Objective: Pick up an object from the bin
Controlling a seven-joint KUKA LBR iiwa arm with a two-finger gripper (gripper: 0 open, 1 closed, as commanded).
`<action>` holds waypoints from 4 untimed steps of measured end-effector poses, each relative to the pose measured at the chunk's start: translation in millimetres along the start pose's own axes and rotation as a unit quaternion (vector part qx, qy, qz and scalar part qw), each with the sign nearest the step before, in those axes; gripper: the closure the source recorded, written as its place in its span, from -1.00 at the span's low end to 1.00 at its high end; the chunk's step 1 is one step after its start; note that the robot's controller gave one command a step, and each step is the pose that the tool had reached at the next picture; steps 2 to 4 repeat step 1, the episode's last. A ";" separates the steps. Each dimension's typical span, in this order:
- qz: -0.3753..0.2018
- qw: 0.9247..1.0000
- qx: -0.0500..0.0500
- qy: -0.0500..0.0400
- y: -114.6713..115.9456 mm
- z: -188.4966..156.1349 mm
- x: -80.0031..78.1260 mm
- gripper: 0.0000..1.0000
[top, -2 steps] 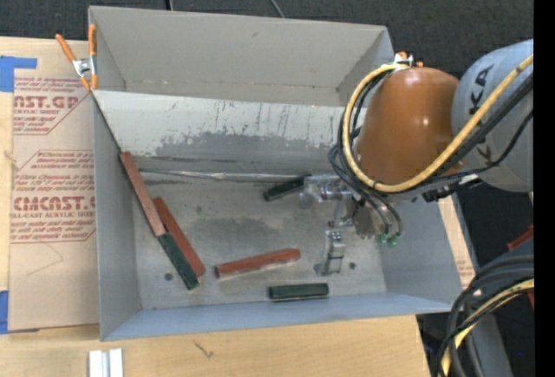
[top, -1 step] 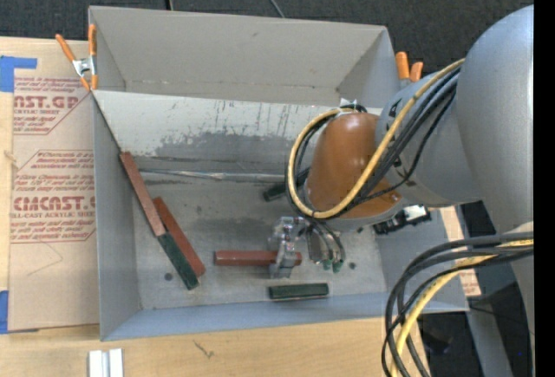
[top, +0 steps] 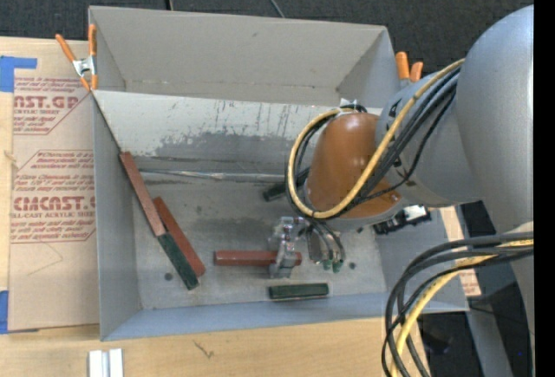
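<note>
Gripper [top: 284,252] down at the right end of a red-brown bar [top: 245,258] lying flat on the bin floor.
Clenched or released: impossible to tell from this angle. Just in front, near the front wall, a dark green bar [top: 297,289]. Well to the left, a long red-brown strip [top: 139,185] lying aslant, a red-and-green bar [top: 179,247] alongside its lower end. Behind the gripper, an orange wrist cover [top: 342,163] looped with cables, above the grey bin [top: 243,46].
</note>
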State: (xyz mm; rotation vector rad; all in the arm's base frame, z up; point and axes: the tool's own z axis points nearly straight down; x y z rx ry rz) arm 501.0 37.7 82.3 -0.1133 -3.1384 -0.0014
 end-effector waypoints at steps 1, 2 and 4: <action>-0.012 1.000 0.000 -0.005 -2.8 -182.6 3.3 1.00; -0.012 1.000 0.000 -0.005 -2.8 -182.6 3.3 1.00; -0.012 1.000 0.000 -0.005 -2.8 -182.6 3.3 1.00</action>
